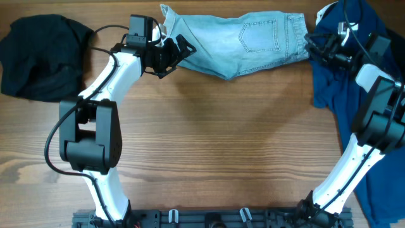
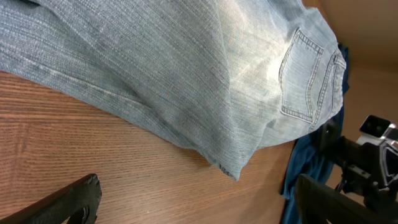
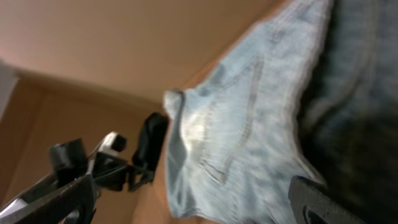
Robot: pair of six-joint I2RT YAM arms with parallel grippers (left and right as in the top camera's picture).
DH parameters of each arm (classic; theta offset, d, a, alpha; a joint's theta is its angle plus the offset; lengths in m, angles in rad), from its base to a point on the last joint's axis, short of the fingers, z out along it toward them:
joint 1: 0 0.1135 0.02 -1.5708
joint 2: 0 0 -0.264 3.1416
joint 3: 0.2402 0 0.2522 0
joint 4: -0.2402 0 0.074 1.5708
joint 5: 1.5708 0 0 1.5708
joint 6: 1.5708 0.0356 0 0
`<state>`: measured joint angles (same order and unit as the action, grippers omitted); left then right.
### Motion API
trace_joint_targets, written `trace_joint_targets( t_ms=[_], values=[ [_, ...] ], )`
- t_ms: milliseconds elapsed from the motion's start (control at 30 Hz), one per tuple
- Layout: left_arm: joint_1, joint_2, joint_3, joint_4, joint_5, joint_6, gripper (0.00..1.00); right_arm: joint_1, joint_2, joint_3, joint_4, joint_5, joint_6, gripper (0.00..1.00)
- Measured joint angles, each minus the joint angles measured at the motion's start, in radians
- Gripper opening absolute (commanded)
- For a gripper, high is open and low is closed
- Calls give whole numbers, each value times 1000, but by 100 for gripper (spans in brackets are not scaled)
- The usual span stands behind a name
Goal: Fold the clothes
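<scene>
Flanking pale denim shorts on a wooden table, the left gripper and right gripper hang with jaws spread wide, gripping nothing.

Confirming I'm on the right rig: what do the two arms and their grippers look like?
The left arm and right arm have white tubular links and bulky black joint housings, with thin black cables looping alongside. The left gripper and right gripper are black, each with two fingers.

Blurry here: pale denim shorts fill centre to two o'clock, pocket stitching showing. Down low, the right gripper spreads wide, fingers at seven and five. The left gripper sits at nine.
</scene>
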<state>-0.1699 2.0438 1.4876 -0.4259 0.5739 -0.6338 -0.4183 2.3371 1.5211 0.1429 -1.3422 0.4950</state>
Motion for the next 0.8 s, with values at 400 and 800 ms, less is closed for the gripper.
trace_joint_targets(
  t_ms=[400, 800],
  values=[
    [0, 0, 0, -1, 0, 5, 100, -45, 5, 1, 262, -140, 304, 100],
    [0, 0, 0, -19, 4, 5, 100, -95, 7, 11, -157, 22, 150, 100]
  ],
)
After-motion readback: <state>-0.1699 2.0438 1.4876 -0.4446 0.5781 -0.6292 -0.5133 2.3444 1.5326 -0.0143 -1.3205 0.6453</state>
